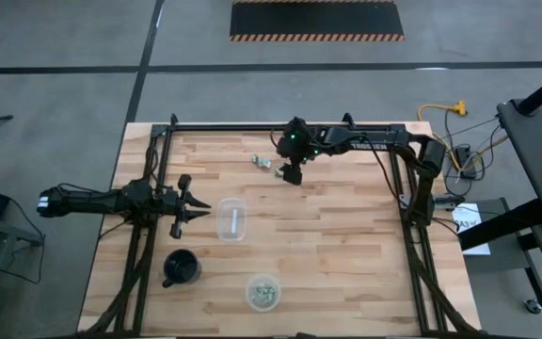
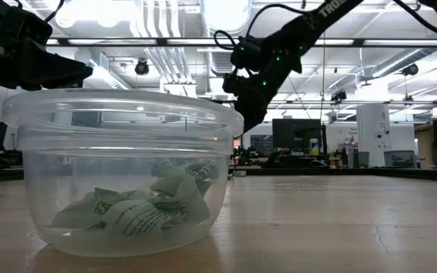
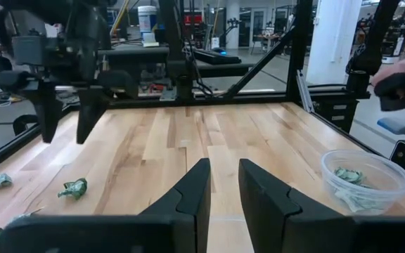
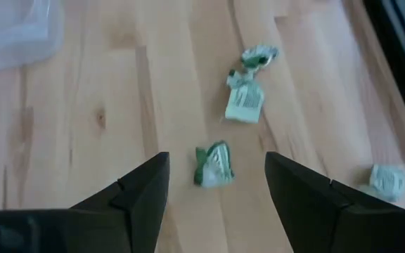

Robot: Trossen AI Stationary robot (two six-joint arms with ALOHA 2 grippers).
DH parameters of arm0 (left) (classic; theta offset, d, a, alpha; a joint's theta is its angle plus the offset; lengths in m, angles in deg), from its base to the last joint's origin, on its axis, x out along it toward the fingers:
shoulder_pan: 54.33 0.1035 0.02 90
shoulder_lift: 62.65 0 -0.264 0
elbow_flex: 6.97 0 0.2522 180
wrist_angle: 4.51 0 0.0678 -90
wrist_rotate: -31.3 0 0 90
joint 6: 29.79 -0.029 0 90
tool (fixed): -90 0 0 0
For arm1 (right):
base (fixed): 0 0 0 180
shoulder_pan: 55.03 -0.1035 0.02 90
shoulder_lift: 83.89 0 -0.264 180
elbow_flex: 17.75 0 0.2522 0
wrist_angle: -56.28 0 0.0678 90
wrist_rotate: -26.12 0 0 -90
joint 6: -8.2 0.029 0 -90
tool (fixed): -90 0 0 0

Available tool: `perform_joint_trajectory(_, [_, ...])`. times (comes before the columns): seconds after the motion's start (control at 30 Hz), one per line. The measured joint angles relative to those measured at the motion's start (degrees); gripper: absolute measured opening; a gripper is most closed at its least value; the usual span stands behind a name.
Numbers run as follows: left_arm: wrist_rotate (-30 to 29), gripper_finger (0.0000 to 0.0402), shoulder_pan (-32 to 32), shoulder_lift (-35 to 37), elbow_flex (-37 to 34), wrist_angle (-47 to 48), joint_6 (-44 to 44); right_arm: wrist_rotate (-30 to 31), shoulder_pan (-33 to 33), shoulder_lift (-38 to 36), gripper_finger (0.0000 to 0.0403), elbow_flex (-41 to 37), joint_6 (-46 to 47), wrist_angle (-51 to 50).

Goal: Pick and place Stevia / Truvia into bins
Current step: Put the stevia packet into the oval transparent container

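Several pale green and white packets (image 1: 262, 162) lie loose on the table's far part. My right gripper (image 1: 292, 175) hovers just right of them, pointing down and open. In the right wrist view one crumpled packet (image 4: 213, 166) lies on the wood between its spread fingers (image 4: 143, 186), untouched, and others (image 4: 245, 102) lie beyond. The squarish clear bin (image 1: 232, 218) stands mid-table. The round clear bin (image 1: 263, 292) near the front edge holds several packets (image 2: 139, 212). My left gripper (image 1: 196, 205) waits open, left of the squarish bin.
A black mug (image 1: 182, 267) stands near the front left, beside the round bin. Black frame rails (image 1: 280, 126) run along the table's far edge and both sides. Bare wood lies right of the bins. A further packet (image 4: 387, 180) lies close to the table's edge.
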Motion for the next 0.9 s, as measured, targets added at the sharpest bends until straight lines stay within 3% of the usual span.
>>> perform_joint_trajectory(0.27, [0.0,0.0057,0.0,0.0,0.0,0.0,0.0,0.7,1.7,0.1,0.0224,-4.1,0.2,7.7])
perform_joint_trajectory(0.37, [0.0,0.0057,0.0,0.0,0.0,0.0,0.0,4.4,3.7,0.1,0.0224,-4.0,4.5,9.6])
perform_joint_trajectory(0.57, [0.0,0.0057,0.0,0.0,0.0,0.0,0.0,4.5,9.6,0.5,0.0224,-2.6,13.6,10.0])
perform_joint_trajectory(0.73, [0.0,0.0057,0.0,0.0,0.0,0.0,0.0,4.5,12.6,3.8,0.0224,0.9,18.9,5.6])
perform_joint_trajectory(0.9, [0.0,0.0057,0.0,0.0,0.0,0.0,0.0,4.7,12.8,10.0,0.0224,8.3,18.0,-2.9])
